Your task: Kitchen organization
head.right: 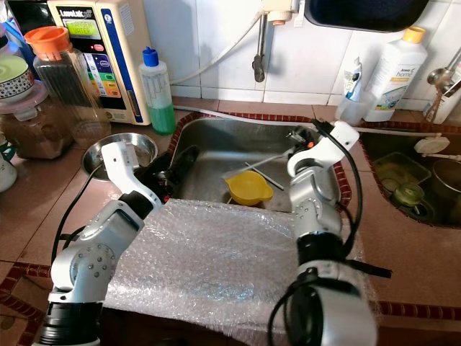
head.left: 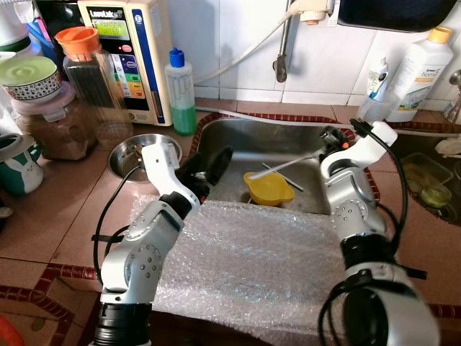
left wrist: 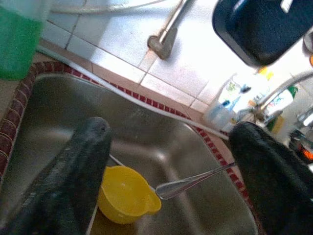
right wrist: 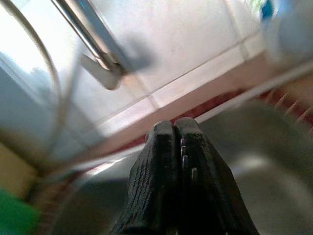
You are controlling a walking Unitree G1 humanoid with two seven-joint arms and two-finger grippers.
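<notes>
We hold the spoon [left wrist: 188, 181], seemingly, in our pinched right gripper [right wrist: 173, 131]; our wide left gripper [head.left: 209, 173] could knock it into the sink [head.left: 238, 133].

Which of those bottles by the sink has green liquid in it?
The blue-capped bottle left of the sink, beside the wall appliance; the white bottle on the right has a yellow cap.

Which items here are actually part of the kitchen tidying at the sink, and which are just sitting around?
In play:
- yellow cup in the sink
- spoon beside it
- left gripper, open over the sink's near edge
- right gripper, shut, above the sink

Lying about:
- green soap bottle
- steel bowl
- bubble wrap
- white detergent bottle
</notes>
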